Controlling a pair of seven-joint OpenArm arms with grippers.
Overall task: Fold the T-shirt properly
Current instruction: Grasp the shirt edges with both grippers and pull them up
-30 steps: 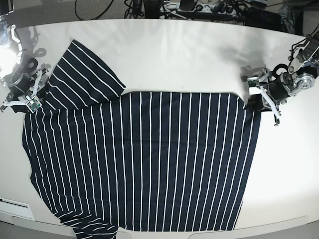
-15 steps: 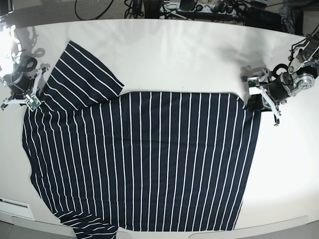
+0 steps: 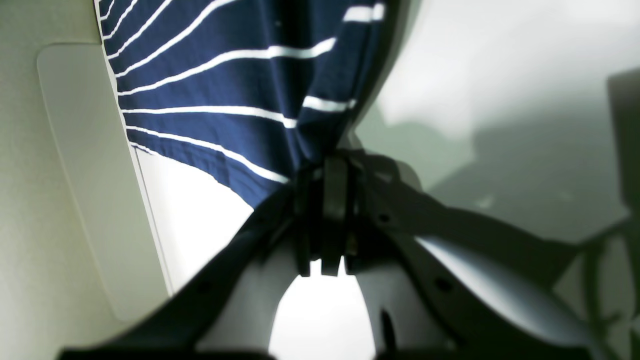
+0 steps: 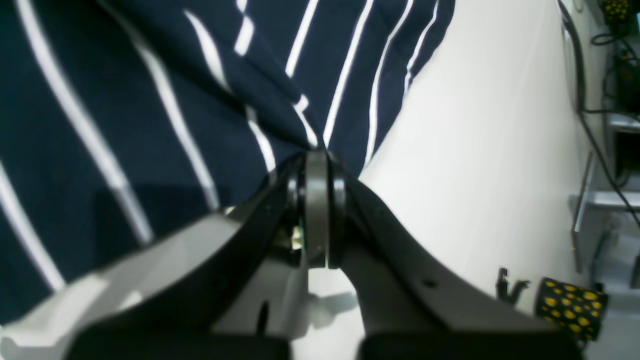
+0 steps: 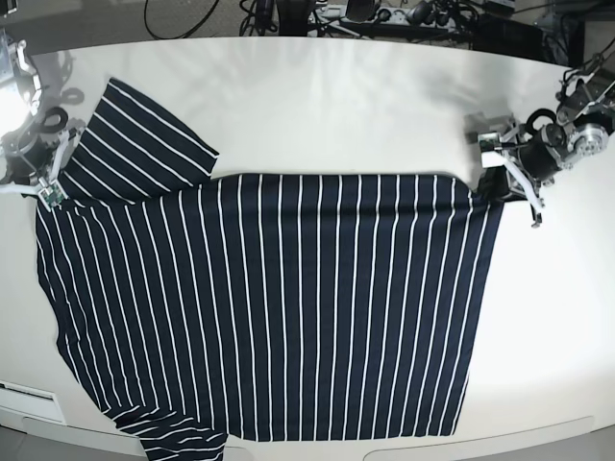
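Looking from the left wrist, the left tool (image 3: 325, 200) pinches the T-shirt (image 3: 225, 75). From the right wrist, the right tool (image 4: 316, 200) pinches it too. From the base, it lies stretched long between both on the tabletop (image 5: 336, 106).

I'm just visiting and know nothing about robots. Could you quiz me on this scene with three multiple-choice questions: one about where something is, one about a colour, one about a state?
1. Where does the dark navy cloth T-shirt with thin white stripes lie?
A. Spread on the white table
B. In a basket
C. On the floor

2. What colour are its stripes?
A. Red
B. White
C. Yellow

3. What are the left gripper and right gripper doing?
A. Both open, apart from the shirt
B. One open
C. Both shut on cloth

Answers: 1 A, the base view shows it flat on the tabletop. 2 B, every view shows white lines. 3 C, each wrist view shows closed jaws pinching bunched fabric.
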